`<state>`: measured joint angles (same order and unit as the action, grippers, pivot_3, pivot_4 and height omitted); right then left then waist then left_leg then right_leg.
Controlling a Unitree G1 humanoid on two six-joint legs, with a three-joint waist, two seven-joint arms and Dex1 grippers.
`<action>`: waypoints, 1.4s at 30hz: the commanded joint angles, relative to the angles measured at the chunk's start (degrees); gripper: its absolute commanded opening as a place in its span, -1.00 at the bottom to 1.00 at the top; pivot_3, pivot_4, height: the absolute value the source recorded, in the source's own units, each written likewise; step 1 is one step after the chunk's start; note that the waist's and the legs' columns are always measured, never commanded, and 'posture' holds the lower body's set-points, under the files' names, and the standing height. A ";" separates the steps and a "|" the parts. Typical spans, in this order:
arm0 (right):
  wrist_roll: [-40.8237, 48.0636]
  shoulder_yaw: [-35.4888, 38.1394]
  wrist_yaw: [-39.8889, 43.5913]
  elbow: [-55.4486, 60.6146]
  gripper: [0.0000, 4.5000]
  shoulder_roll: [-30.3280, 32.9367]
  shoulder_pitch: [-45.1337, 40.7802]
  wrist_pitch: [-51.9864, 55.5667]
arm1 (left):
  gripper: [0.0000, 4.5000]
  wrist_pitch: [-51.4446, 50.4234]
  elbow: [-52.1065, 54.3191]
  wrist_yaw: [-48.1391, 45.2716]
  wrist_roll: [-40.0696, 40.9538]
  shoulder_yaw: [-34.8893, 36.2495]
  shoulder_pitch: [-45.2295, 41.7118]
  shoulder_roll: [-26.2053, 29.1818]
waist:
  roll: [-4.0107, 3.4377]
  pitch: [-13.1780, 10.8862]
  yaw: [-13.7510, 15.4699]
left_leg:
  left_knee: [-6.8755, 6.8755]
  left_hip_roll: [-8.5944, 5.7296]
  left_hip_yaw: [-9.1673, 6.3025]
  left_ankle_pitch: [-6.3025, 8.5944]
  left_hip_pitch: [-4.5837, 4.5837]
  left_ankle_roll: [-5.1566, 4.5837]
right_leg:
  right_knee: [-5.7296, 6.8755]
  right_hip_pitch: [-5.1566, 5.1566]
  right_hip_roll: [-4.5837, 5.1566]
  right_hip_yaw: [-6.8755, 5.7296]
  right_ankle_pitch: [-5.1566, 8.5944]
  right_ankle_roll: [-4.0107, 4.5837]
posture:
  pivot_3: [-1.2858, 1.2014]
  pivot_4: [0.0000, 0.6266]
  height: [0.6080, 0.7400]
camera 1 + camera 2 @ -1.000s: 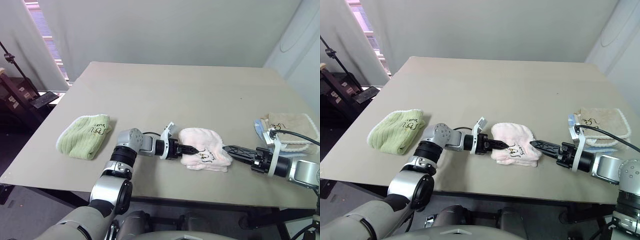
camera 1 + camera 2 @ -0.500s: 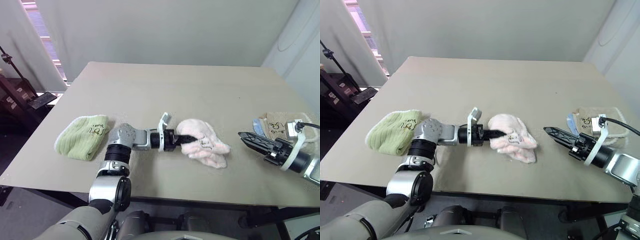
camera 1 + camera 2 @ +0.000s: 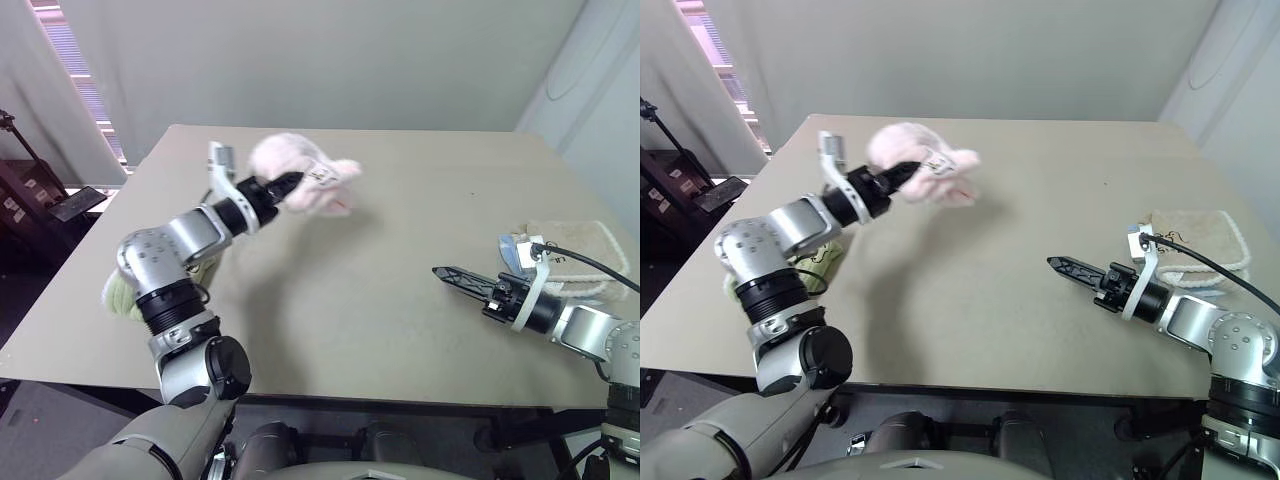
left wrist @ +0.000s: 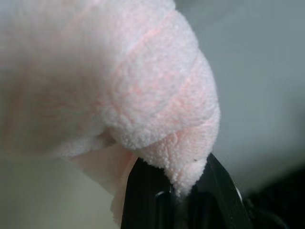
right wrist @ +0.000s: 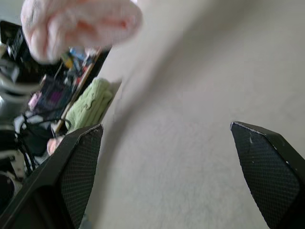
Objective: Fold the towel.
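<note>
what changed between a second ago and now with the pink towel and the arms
The left gripper, shut on the pink towel, lifted it off the table and swung it up, to the left and farther back; the towel now hangs bunched in the air. The right gripper, jaws open, drew away from where the towel lay. The green towel and the beige towel stayed put.

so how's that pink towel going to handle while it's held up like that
Probably floppy: the pink towel droops in a bunch from the left gripper, pinched at one edge. Likely light, since that pinch carries it. Its plush terry probably grips rather than slips.
</note>
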<state>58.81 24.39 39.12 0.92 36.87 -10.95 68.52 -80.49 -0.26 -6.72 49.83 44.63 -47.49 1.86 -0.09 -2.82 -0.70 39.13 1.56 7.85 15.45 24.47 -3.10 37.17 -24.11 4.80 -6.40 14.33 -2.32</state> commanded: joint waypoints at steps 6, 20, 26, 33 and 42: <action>-10.19 -11.97 9.37 -5.55 1.00 -0.63 -7.28 -11.32 | -0.99 -2.58 19.62 19.17 20.98 15.62 6.70 3.91 | 0.14 -0.09 0.04 | 0.00 0.04 0.00 -0.05 -0.02 0.12 | 0.05 0.02 -0.06 0.01 0.00 -0.03 | 0.03 -1.00 0.76; -21.25 -22.99 18.99 -16.56 1.00 -5.47 -15.69 -21.64 | -0.99 26.57 27.80 29.73 54.36 6.73 49.01 15.53 | 0.20 -0.07 0.26 | -0.06 0.00 0.03 -0.07 -0.15 0.56 | -0.16 -0.11 0.22 -0.03 -0.15 0.40 | 0.03 -1.00 0.76; -21.95 -23.03 19.87 -14.98 1.00 -5.69 -14.29 -21.46 | -0.99 32.42 24.81 24.97 51.69 1.90 48.71 24.64 | 0.15 -0.04 -0.04 | -1.12 -0.01 0.38 -0.06 -0.01 0.55 | -1.20 -0.10 0.18 -0.03 -0.86 0.42 | 0.03 -1.00 0.76; -21.34 -22.03 18.12 -11.03 1.00 -6.03 -11.03 -20.14 | -0.99 34.84 20.49 17.65 49.74 -0.92 45.56 34.92 | 0.08 -0.02 -0.13 | -1.23 0.26 0.45 -0.53 -0.08 1.33 | -1.09 -0.33 -0.15 -0.02 -0.70 0.43 | 0.03 -1.00 0.76; -21.61 -21.08 15.95 -5.95 1.00 -4.37 -7.76 -19.50 | -0.99 35.67 9.15 6.74 40.35 -5.49 47.71 33.11 | 0.05 -0.02 -0.27 | -1.23 0.26 0.46 -0.51 -0.08 1.28 | -1.08 -0.40 -0.17 -0.01 -0.56 0.36 | 0.03 -1.00 0.76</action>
<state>36.51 1.07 55.18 -7.70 31.37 -18.57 48.77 -45.90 8.76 1.89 91.46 38.55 0.13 34.78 -0.04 -2.84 -0.96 37.91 1.83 8.30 15.05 24.40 -1.99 36.08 -24.58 4.64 -6.41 13.77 -1.95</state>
